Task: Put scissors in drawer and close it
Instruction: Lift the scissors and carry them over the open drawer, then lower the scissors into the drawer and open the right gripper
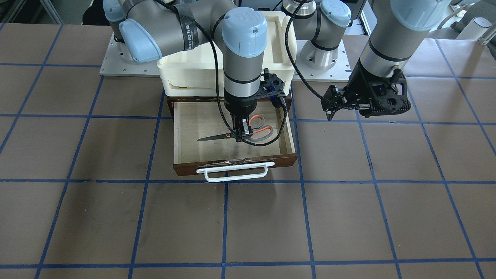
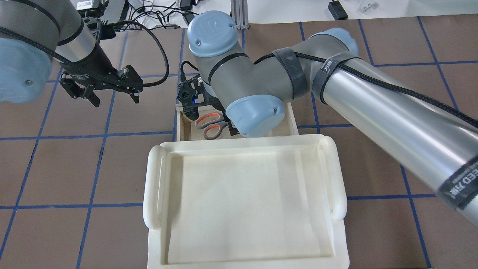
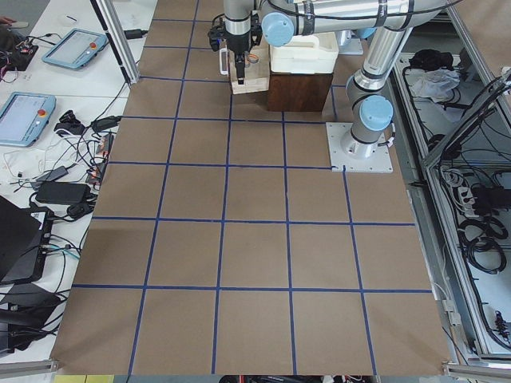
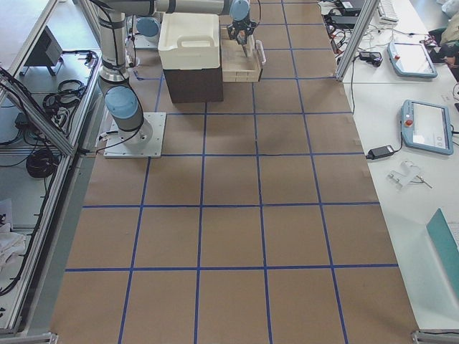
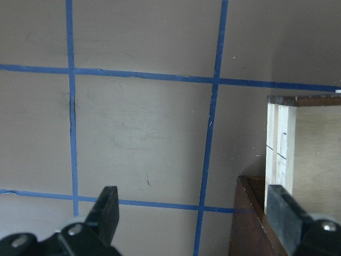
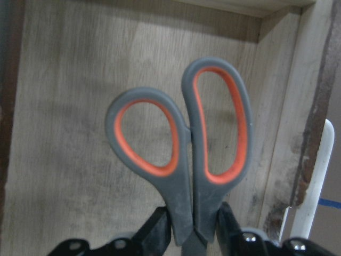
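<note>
The scissors, grey handles with orange-red inner loops and dark blades, are above the open drawer, blades pointing to the view's left. My right gripper is shut on them just below the handles. In the right wrist view both fingers press the scissors over the plywood drawer floor. The scissors do not touch the floor. The drawer's dark front carries a white bar handle. My left gripper is open and empty above the table beside the drawer's corner.
A white tray sits on top of the dark brown cabinet that holds the drawer. The table is brown with blue grid tape. Screens and cables lie on side benches beyond the table.
</note>
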Action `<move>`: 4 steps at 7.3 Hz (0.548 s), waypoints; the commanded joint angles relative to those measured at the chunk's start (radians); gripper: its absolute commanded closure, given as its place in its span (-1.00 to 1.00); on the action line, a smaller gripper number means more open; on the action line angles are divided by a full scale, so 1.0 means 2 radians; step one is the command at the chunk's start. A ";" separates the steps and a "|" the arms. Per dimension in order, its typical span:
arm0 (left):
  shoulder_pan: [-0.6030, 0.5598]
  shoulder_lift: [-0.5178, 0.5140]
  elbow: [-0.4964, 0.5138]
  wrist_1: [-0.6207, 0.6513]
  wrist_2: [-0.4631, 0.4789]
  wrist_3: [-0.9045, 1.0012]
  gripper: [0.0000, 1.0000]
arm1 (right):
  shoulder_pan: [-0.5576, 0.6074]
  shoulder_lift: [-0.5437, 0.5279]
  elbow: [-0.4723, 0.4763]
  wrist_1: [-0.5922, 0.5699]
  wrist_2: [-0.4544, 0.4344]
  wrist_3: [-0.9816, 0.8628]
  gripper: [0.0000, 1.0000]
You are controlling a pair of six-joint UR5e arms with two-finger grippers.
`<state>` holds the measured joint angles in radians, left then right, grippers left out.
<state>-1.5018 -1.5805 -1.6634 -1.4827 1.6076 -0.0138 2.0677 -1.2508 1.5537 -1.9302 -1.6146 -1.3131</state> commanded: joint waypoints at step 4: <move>0.000 -0.001 0.000 0.001 -0.001 0.000 -1.00 | 0.001 0.003 0.001 -0.003 -0.003 0.005 0.67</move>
<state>-1.5018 -1.5809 -1.6643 -1.4804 1.6062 -0.0138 2.0693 -1.2457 1.5553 -1.9321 -1.6190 -1.3039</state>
